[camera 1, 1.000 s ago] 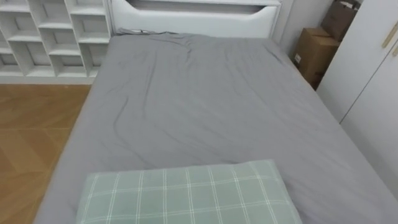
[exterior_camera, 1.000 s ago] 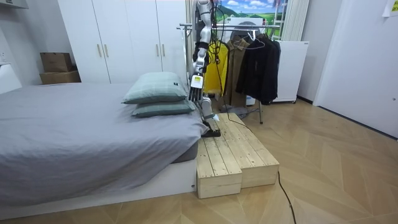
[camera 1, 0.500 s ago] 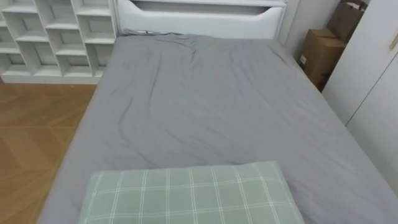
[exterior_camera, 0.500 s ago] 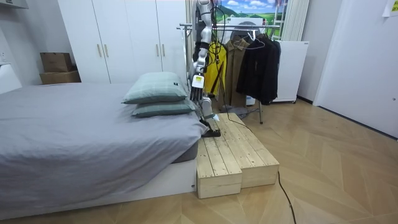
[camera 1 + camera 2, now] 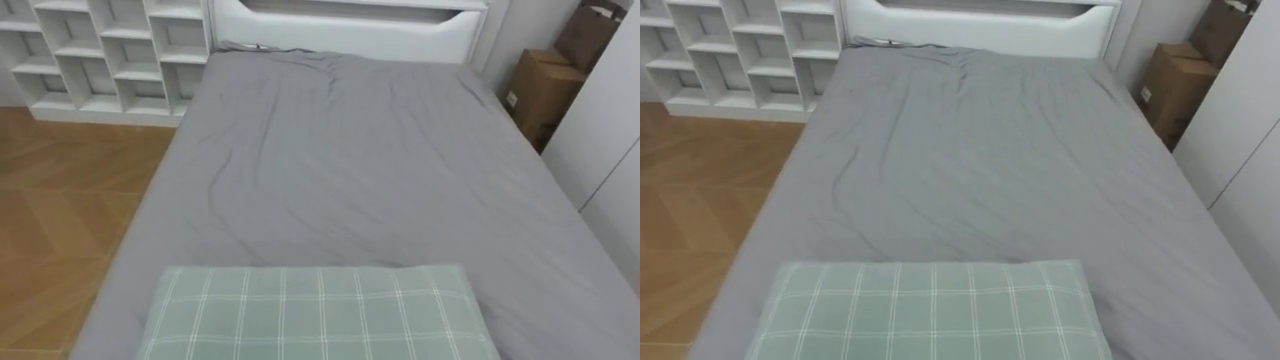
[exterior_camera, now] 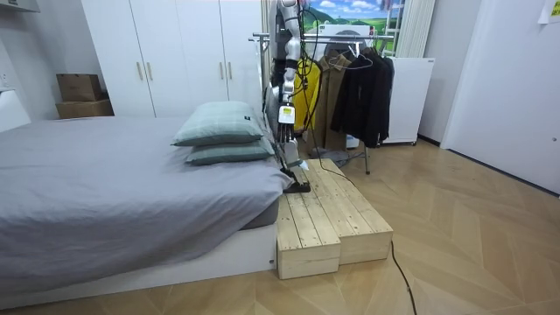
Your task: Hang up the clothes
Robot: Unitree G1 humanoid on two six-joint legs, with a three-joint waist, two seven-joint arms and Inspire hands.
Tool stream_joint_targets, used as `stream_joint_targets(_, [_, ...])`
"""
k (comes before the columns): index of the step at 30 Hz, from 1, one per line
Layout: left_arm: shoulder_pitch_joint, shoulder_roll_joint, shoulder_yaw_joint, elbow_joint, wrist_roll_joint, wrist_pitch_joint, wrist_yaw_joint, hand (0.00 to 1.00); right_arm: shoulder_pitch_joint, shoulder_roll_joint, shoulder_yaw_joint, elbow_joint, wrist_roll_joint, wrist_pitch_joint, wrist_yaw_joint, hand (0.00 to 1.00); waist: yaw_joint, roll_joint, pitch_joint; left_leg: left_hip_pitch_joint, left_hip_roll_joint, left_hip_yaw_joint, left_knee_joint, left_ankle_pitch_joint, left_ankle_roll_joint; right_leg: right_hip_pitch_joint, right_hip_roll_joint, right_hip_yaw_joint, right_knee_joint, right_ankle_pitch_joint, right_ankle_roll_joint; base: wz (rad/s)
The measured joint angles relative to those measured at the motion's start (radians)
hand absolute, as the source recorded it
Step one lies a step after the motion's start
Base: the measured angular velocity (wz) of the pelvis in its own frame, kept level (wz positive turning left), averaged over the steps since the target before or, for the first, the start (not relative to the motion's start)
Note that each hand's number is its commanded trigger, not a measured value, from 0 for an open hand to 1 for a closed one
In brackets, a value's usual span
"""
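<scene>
Grey bedsheet [image 5: 370, 170]; green-white checked pillow [image 5: 320, 315]; dark clothes [image 6: 359, 92]; white shelves [image 5: 125, 45].

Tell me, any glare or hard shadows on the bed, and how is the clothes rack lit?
Left eye view: the grey bed sheet is evenly lit, with only soft crease shadows and no glare. Room view: the dark garments hanging on the metal clothes rack read as one dark mass.

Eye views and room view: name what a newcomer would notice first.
A wide grey bed stretches away in the eye views, with a green checked pillow at its near end. In the room view the robot stands on a wooden platform beside that end, dark clothes hanging behind it.
</scene>
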Motion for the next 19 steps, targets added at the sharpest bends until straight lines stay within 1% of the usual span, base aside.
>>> stream_joint_targets(3, [-0.005, 0.000, -0.004, -0.003, -0.002, 0.002, -0.001, 0.00, 0.000, -0.003, 0.007, -0.002, 0.002, 0.000, 0.000, 0.00, -0.003, 0.001, 0.0003, 0.000, 0.000, 0.002, 0.000, 0.000, -0.001, 0.001, 0.001, -0.001, 0.000, 0.000, 0.000, 0.00])
stream_joint_targets(4, [-0.006, 0.001, -0.018, -0.005, -0.002, 0.004, -0.003, 0.00, 0.000, -0.003, 0.007, -0.002, 0.004, 0.000, 0.000, 0.00, -0.003, 0.002, 0.0008, 0.000, 0.000, 0.002, 0.000, 0.001, -0.001, 0.001, 0.001, -0.001, 0.000, 0.000, 0.000, 0.00])
stream_joint_targets(7, [-0.020, 0.000, -0.021, -0.005, -0.002, 0.014, -0.013, 0.00, 0.000, -0.002, 0.012, -0.002, 0.014, 0.000, 0.000, 0.00, -0.005, 0.002, 0.0013, 0.000, 0.000, 0.003, 0.000, 0.001, -0.001, 0.002, 0.001, -0.003, 0.000, 0.000, 0.000, 0.00])
stream_joint_targets(12, [-0.035, 0.001, -0.020, -0.025, -0.002, 0.016, -0.021, 0.00, 0.000, -0.002, 0.017, -0.003, 0.024, 0.000, 0.000, 0.00, -0.020, 0.001, 0.0016, 0.000, -0.001, 0.002, 0.000, 0.001, -0.001, 0.002, 0.001, -0.009, 0.000, 0.000, 0.000, 0.00])
stream_joint_targets(15, [-0.044, 0.001, -0.021, -0.050, -0.003, 0.014, -0.033, 0.00, -0.001, -0.002, 0.017, -0.006, 0.023, -0.001, 0.001, 0.00, -0.026, 0.004, 0.0025, 0.000, 0.000, 0.003, -0.001, 0.001, -0.001, 0.001, 0.002, -0.007, 0.000, 0.000, 0.000, -0.01])
stream_joint_targets(19, [-0.058, 0.001, -0.021, -0.062, -0.003, -0.002, -0.039, 0.00, 0.000, -0.003, 0.017, -0.007, 0.020, -0.002, 0.001, 0.00, -0.028, 0.008, 0.0028, 0.002, 0.001, 0.009, -0.003, 0.001, -0.001, 0.000, 0.003, 0.004, 0.000, 0.000, 0.000, -0.04])
